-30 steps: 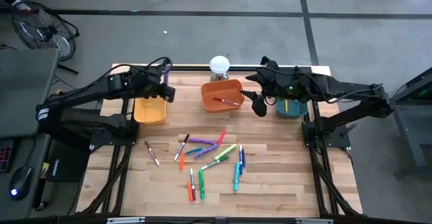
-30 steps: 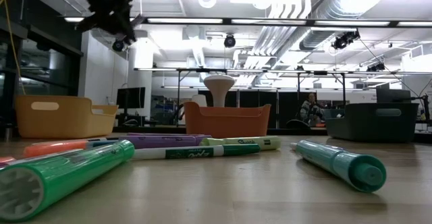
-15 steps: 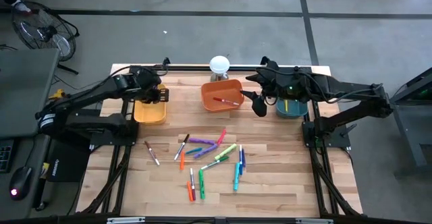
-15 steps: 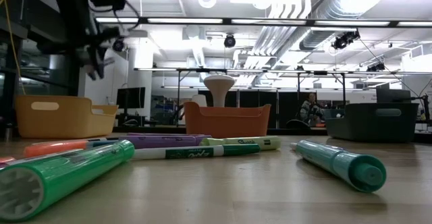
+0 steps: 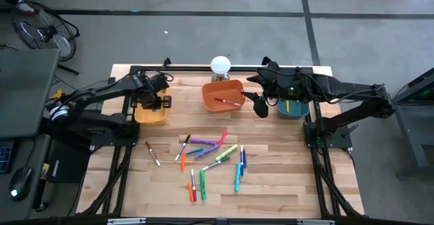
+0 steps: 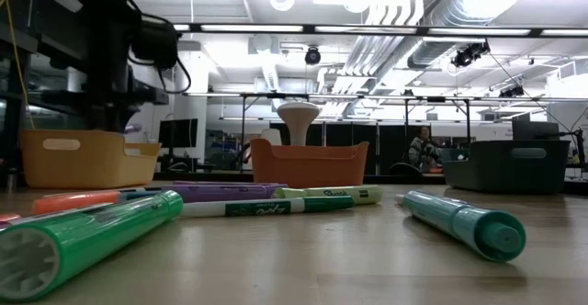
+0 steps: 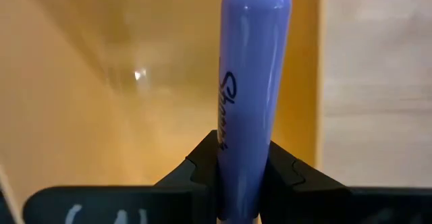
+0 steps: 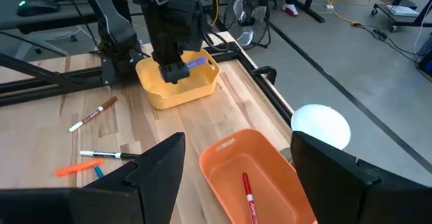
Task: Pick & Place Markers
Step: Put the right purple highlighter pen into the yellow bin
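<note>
Held marker: a purple marker stands pinched between the two dark fingers of the left gripper, its barrel running up the centre of the left wrist view over the yellow bin's inside.
Left gripper: pressed onto that purple marker, above the yellow bin in the upper left of the table in the high view; the right wrist view shows it low over the same bin.
Loose markers: a scatter of markers in many colours lies in the middle of the table, below the bins in the high view; a brown one lies apart on the left.
Binned marker: a red marker lies in the orange bin, upper centre.
Right gripper: right gripper spread wide and holding nothing, just right of the orange bin.
Teal bin: teal bin sits upper right, partly under the right arm.
Table: wooden table.
White dome: a white dome stands behind the orange bin.
</note>
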Motion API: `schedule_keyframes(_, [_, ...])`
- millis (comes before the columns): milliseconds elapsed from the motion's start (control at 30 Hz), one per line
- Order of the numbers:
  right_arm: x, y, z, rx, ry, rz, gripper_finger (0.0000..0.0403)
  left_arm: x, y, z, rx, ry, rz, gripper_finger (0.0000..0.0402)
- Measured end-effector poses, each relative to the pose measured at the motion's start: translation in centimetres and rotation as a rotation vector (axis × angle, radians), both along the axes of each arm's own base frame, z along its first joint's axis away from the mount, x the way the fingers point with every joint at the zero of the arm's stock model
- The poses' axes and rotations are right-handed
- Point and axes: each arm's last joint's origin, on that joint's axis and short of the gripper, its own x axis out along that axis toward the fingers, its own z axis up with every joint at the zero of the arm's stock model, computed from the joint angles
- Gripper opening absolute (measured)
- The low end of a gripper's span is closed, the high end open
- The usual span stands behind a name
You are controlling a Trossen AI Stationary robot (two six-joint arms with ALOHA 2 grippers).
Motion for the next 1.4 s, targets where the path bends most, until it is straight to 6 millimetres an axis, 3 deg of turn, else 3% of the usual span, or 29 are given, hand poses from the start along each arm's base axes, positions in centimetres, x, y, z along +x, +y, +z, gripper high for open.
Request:
schedule_keyframes(167, [0.0, 0.0, -0.1, 0.005, 0.005, 0.0, 0.0259, 1.0, 0.7, -1.9, -0.075, 0.063, -0.008, 0.0055])
schedule_keyframes(400, [0.0, 0.1, -0.1, 0.016, 0.008, 0.019, 0.0259, 1.6, 1.0, -2.9, -0.098, 0.09, -0.035, 0.0055])
schedule_keyframes(767, [0.0, 0.1, -0.2, 0.021, 0.013, 0.029, 0.0259, 0.7, 0.1, -5.4, -0.167, 0.061, -0.02, 0.0055])
schedule_keyframes(900, [-0.1, 0.1, -0.2, 0.021, 0.02, 0.036, 0.0259, 0.8, 0.2, -5.4, -0.165, 0.059, -0.014, 0.0062])
schedule_keyframes(1133, [-0.1, 0.1, -0.3, 0.02, 0.029, 0.038, 0.0259, 0.8, 0.2, -5.3, -0.158, 0.064, -0.005, 0.0152])
schedule_keyframes(1400, [-0.1, 0.2, -0.5, 0.037, 0.048, 0.06, 0.0259, 1.0, 0.3, -4.5, -0.129, 0.01, -0.016, 0.0149])
